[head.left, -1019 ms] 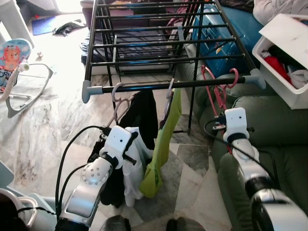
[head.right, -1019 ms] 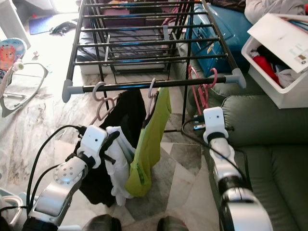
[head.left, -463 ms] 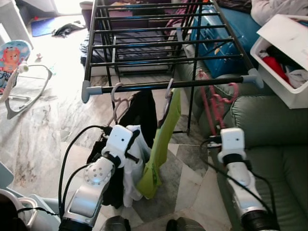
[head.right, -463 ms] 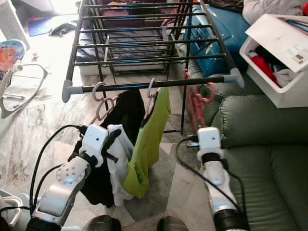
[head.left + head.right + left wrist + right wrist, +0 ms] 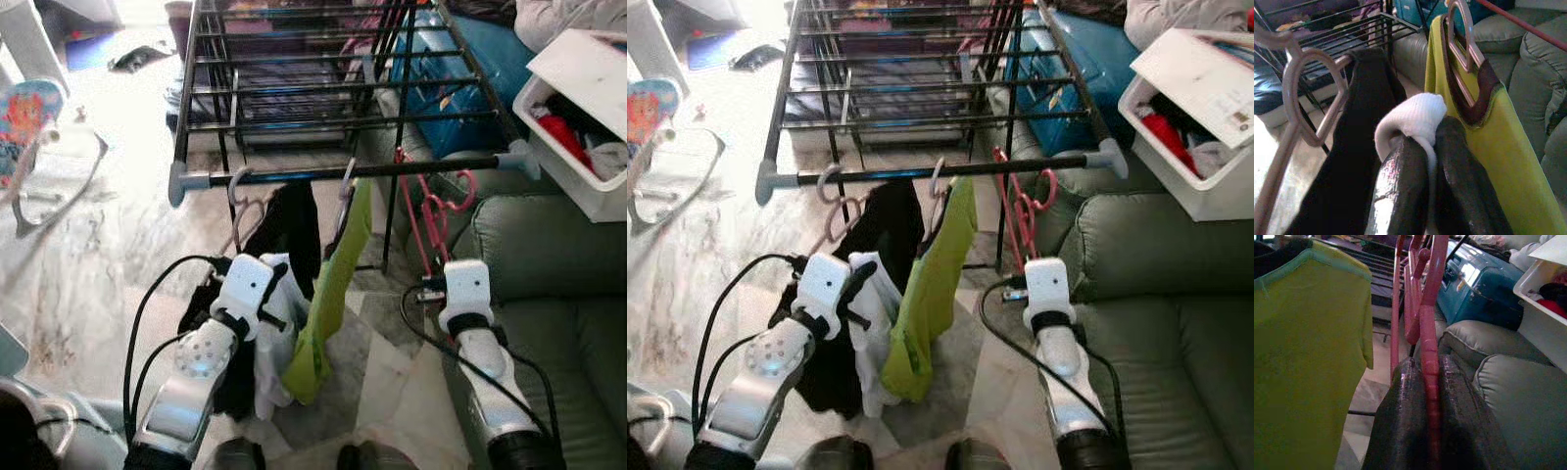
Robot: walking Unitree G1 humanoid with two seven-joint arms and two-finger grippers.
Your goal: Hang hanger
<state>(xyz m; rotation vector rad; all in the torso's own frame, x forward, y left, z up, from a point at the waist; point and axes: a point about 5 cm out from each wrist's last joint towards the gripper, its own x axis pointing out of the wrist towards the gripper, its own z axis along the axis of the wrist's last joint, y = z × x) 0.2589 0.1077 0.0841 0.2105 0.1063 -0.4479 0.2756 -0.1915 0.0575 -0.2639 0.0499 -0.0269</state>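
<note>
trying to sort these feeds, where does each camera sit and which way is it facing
Left and right eye views: on the head, facing forward and down at the drying rack, both silver arms showing.
Left wrist view: along the left hand, its fingers shut on a white cloth.
Right wrist view: along the right hand, shut on the pink hanger.
Shared: the green shirt and green sofa.

No readable text, labels, brands, numbers or signs anywhere in view.
</note>
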